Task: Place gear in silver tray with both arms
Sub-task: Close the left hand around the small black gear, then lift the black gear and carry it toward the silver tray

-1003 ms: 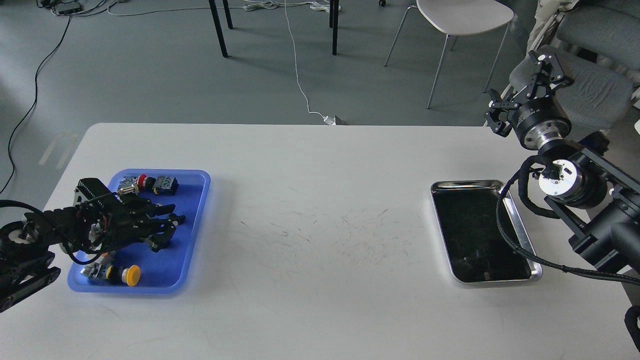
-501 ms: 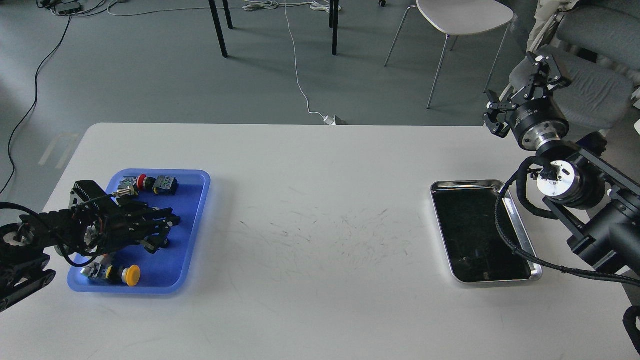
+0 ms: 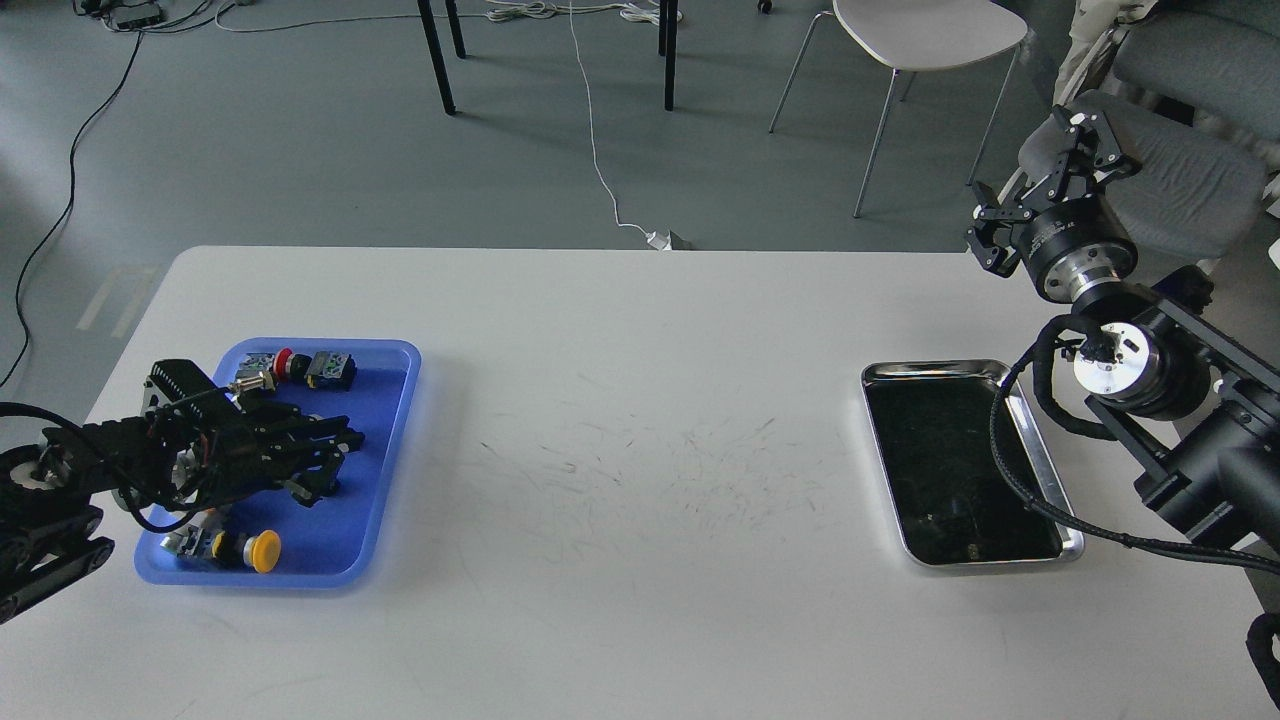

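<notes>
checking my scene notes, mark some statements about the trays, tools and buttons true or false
1. The silver tray holds a yellow button. False: it looks empty; the yellow button lies in the blue tray.
2. The left tool is over the blue tray. True.
3. The right tool is inside the silver tray. False: it is raised beyond the table's far right corner.
4. The two trays touch. False: they sit at opposite ends of the table.
5. A red button lies at the blue tray's far end. True.
</notes>
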You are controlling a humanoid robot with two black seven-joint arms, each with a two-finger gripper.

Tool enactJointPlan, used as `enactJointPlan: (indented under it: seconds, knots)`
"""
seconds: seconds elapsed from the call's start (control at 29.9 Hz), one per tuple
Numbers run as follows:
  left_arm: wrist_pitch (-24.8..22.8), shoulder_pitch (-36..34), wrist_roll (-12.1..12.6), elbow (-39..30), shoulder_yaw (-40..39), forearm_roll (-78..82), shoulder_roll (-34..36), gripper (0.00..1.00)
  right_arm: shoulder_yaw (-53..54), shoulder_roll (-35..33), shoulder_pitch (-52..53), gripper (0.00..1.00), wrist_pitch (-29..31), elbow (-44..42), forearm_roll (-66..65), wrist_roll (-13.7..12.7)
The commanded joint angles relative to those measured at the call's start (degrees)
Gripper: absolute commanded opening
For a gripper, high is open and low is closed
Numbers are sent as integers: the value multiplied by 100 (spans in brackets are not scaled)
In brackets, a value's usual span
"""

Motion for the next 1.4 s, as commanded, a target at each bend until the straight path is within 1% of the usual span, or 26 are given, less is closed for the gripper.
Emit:
enactJointPlan:
  seconds: [0.0, 0.13, 0.23, 0.33, 0.43, 0.5, 0.6, 0.64, 0.77, 0.87, 0.97, 1.04, 1.07, 1.17, 1.37]
  knots:
    - [0, -6, 0, 9, 7, -273, 170, 9, -54, -9, 9, 99, -1, -9, -1, 0]
    - [-18, -68, 0, -166, -36, -406, 415, 8, -54, 0, 0, 99, -1, -9, -1, 0]
    - [-175, -155, 0, -220, -63, -738, 618, 8, -54, 0, -18, 99, -1, -9, -10, 0]
    - [-334, -401, 0, -237, -63, -1336, 680, 8, -54, 0, -35, 99, -1, 0, -10, 0]
    - [-369, -647, 0, -281, -71, -1785, 829, 8, -63, -9, -44, 99, -1, -9, -10, 0]
    - [-518, -875, 0, -386, -177, -2145, 882, 8, -72, 0, -61, 99, 8, -9, -19, 0]
    - [-817, -964, 0, -545, -326, -2637, 900, 8, -160, -9, -53, 99, -1, 0, -45, 0]
    - [-852, -956, 0, -571, -370, -2726, 891, 8, -168, -9, -53, 99, 8, 0, -45, 0]
    - [-932, -1148, 0, -1097, -484, -2893, 908, 8, -177, -18, -35, 99, 8, 0, -45, 0]
    - [-1028, -1464, 0, -1834, -677, -2999, 935, 7, -186, -44, -9, 99, 8, 0, -54, 0]
    - [-1186, -1833, 0, -2433, -748, -3008, 900, 8, -186, -53, -9, 99, 8, 0, -98, 0]
    - [-1335, -2114, 0, -2575, -713, -3016, 812, 8, -186, -62, -18, 99, 8, 0, -124, 0]
    - [-1388, -2151, 0, -2575, -722, -3025, 725, 8, -186, -70, -9, 99, 8, 0, -124, 0]
    - [-1406, -2160, 0, -2566, -678, -2964, 163, 8, -186, -97, 9, 99, 8, 26, -124, 0]
    - [-1415, -2186, 0, -2593, -520, -2718, -619, 8, -177, -211, 123, 99, -36, 17, -124, -9]
